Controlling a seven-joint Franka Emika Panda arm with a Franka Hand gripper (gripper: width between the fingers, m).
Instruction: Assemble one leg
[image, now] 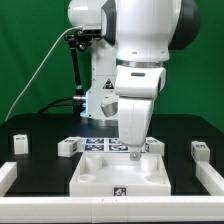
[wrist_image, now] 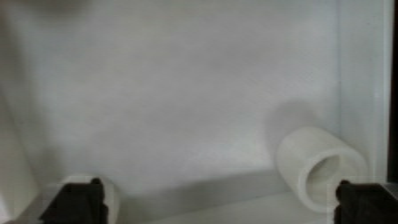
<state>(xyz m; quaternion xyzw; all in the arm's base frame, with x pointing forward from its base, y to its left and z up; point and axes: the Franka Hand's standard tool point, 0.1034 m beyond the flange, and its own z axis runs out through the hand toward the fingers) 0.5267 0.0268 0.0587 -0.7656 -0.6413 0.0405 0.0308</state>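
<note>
Gripper [image: 134,150] of the Franka arm hangs low over the far edge of the large white tray-like piece [image: 100,178] on the black table [image: 45,165], its fingers [wrist_image: 80,200] spread wide with nothing between them. The wrist view shows a raised hollow round post on the white surface near one fingertip. One leg [image: 68,147] stands at the exterior view's left, just beside the marker board [image: 100,144]. A second leg [image: 20,143] sits farther left and a third leg [image: 200,150] at the right, all apart from the gripper.

The arm [image: 135,70] stands over the white tray piece [image: 100,175], a leg [image: 68,147] near it
</note>
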